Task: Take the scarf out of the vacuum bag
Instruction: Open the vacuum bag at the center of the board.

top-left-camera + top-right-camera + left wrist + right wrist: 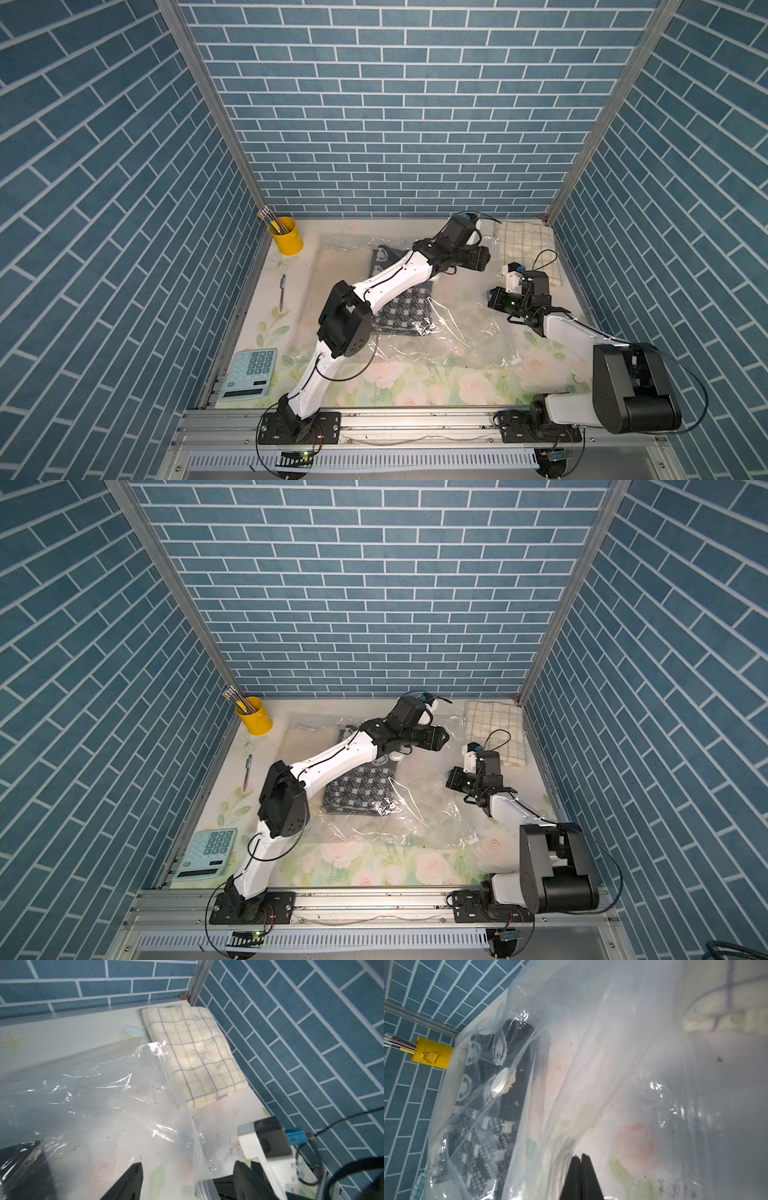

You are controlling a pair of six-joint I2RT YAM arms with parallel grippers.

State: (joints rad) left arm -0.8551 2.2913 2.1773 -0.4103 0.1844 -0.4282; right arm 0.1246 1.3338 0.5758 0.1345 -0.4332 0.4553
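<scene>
Scarf [405, 309] inside vacuum bag [457, 336], right pincer [581, 1156] pinching bag, left pincer [188, 1164] spread.

We see the vacuum bag [461, 332] as thin clear plastic, glossy and crinkled. The scarf [405, 309] is matt knitted cloth. The checked towel [528, 245] at the far right looks soft and matt, the yellow cup [286, 245] at the far left smooth and glossy.

Top views overlook the table [415, 390]; wrist views close-up.
</scene>
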